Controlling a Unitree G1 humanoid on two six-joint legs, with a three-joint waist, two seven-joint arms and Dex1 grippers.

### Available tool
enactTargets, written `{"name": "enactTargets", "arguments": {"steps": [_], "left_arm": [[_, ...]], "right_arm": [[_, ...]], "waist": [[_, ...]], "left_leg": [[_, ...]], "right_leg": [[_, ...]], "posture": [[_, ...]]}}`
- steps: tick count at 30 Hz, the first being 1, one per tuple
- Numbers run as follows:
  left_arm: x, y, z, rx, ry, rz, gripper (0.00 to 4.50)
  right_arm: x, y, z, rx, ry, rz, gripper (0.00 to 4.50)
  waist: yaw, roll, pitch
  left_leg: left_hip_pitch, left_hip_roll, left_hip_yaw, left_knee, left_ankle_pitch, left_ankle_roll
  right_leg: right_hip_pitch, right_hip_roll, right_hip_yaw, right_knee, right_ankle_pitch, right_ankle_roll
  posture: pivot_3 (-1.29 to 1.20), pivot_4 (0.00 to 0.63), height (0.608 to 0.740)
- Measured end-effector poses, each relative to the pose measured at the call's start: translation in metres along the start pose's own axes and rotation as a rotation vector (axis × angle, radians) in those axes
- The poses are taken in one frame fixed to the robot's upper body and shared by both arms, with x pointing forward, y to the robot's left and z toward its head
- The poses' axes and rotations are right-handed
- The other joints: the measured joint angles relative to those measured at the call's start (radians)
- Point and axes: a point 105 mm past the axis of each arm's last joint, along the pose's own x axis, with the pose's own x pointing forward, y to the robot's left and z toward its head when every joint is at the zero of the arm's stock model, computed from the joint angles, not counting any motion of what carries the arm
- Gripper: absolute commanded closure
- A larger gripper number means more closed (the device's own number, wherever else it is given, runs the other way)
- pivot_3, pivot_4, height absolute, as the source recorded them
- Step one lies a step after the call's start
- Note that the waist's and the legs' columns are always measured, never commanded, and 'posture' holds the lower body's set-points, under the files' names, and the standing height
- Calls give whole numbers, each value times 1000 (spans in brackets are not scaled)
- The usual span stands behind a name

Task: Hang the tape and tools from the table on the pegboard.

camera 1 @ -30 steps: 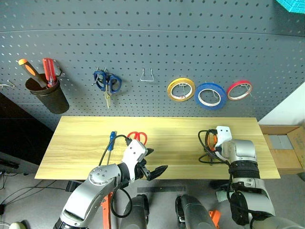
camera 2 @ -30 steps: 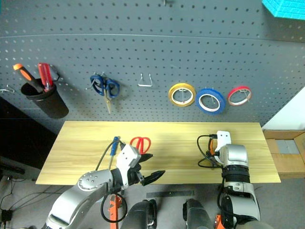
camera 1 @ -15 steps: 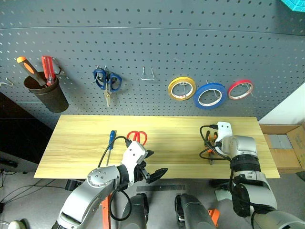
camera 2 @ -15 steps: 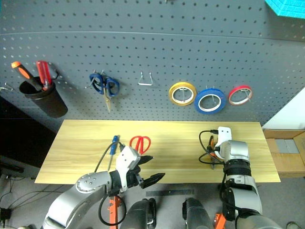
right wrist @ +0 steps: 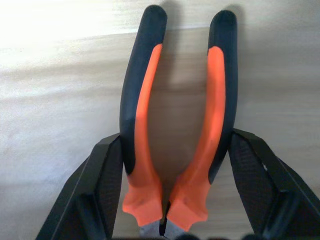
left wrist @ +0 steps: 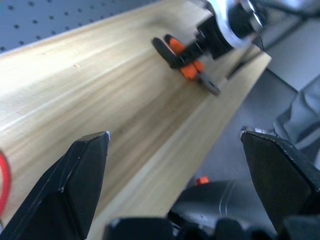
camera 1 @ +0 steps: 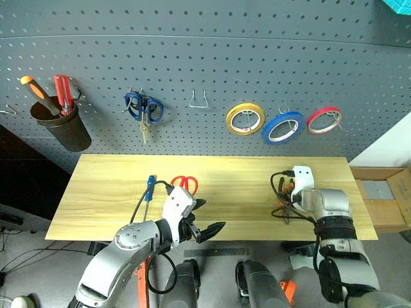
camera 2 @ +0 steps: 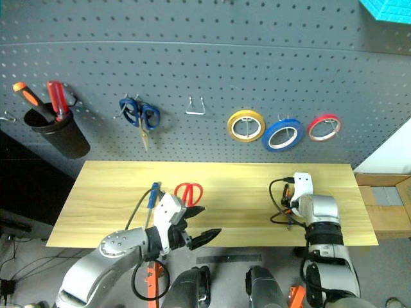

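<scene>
Over table [camera 1: 115, 186], right gripper [right wrist: 172, 165] tilts down clamping pliers [right wrist: 175, 120]; left gripper [camera 1: 209, 221] gapes.

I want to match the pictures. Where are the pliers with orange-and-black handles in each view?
Left eye: pliers with orange-and-black handles, table's right part.
Right eye: same place.
Left wrist: far end of the light wood table.
Right wrist: between the right tool's fingers.
Shared landmark: the table.

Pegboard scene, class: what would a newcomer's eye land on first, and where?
Three tape rings, yellow, blue and red, hang in a row on the dark pegboard. Below, on the right of the table, the right claw grips orange-and-black pliers. Red scissors lie left of centre.
</scene>
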Motion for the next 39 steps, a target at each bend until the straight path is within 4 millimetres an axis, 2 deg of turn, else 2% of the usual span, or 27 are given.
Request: {"name": "enactTargets", "arguments": {"steps": [4,7,10,16,20,24,28,31,39], "left_arm": [[-5,-5,-5,-85,-19,-11,0],[-13,-19,-12,-135,-16,-34,0],[-19,-22,-16,-170,-17,-16,0],[-30,-19,-15,-220,-66,74,0],[-37,-23,-15,-276,-113,138,0],[-45,-9,-4,-272,-179,243,0],[-63,26,26,-158,-300,460,0],[-69,40,40,-95,-348,544,0],[-70,58,44,-50,-364,639,0]], "right_arm": [[-27,24,-8,-228,-93,146,1839],[-49,40,-6,-361,-192,225,1839],[-65,58,-1,-446,-285,297,1839],[-85,95,23,-545,-521,401,1839],[-106,123,50,-572,-733,487,1839],[-118,137,68,-595,-845,528,1839],[-129,159,105,-602,-993,551,1839],[-138,171,129,-596,-1100,546,1839],[-144,184,173,-578,-1292,444,1839]], "waist": [[-2,2,-2],[-3,1,-6],[-3,1,-19],[-3,-6,-57],[1,-10,-84],[18,-13,-109],[25,-15,-124],[29,-16,-138],[39,-22,-152]], "left_leg": [[-4,0,0,0,0,-5],[-4,0,-1,0,0,-7],[-4,0,-2,2,0,-7],[-2,0,-2,6,-1,-3],[-2,0,-2,6,-1,-2],[0,0,-2,6,0,-1],[2,1,-2,6,2,-1],[3,0,-1,6,2,-1],[3,1,0,6,3,-2]], "right_leg": [[-4,0,0,0,0,1],[-4,0,0,-1,-3,5],[-3,0,-1,0,-4,7],[0,0,-1,0,-3,6],[1,0,-2,1,-3,5],[2,2,-2,1,-1,2],[3,5,-1,2,4,-6],[4,7,-1,2,4,-6],[3,5,0,3,6,-8]], "posture": [[118,170,740],[112,145,740],[119,128,740],[140,77,740],[155,64,740],[196,41,740],[225,30,740],[230,27,740],[241,19,740]]}}
